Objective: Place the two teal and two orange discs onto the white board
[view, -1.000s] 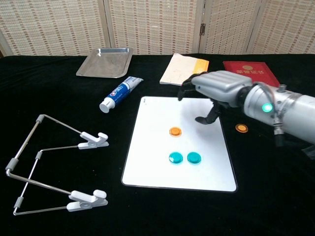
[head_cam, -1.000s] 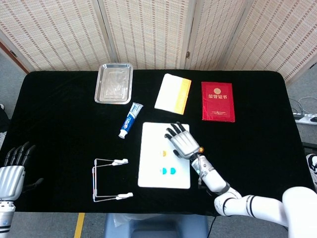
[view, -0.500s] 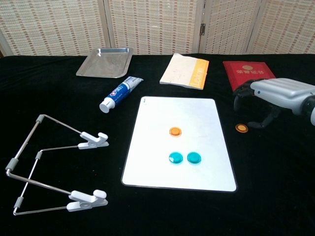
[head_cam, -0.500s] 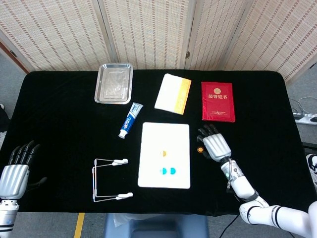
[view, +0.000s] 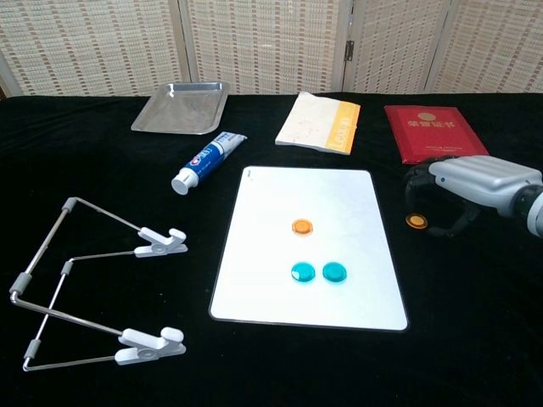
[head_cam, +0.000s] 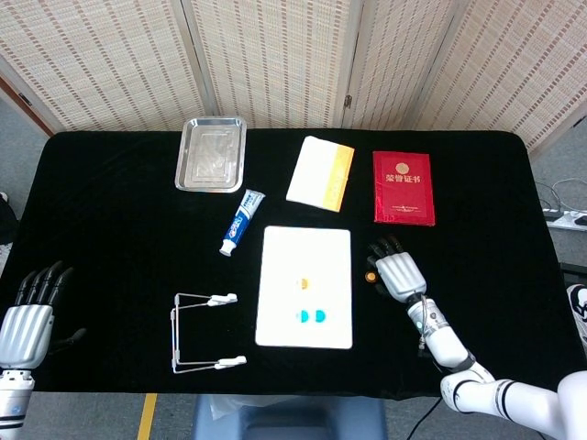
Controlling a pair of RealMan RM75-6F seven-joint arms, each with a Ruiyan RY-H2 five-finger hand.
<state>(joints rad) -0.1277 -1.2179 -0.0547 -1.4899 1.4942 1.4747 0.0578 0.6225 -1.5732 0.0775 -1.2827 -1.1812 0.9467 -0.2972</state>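
Three discs on white board (view: 314, 246); second orange disc (view: 415, 221) off it, on black cloth under right hand (view: 462, 182).

That disc lies just below the right hand's curled fingers (view: 416, 180), none touching it; hand holds nothing. Away from the hand, on the board: orange disc (view: 302, 227), two teal discs (view: 318, 272) side by side. Left hand (head_cam: 26, 321) far across the black-draped table (head_cam: 110, 247), fingers spread, empty. Woven folding screens (head_cam: 275, 55) behind the table.

We seem to be in a staged test room: a table under black cloth (head_cam: 110, 229), woven folding screens (head_cam: 275, 55) closing off the back, grey floor with yellow tape (head_cam: 147, 417), cables (head_cam: 559, 206) at one side.
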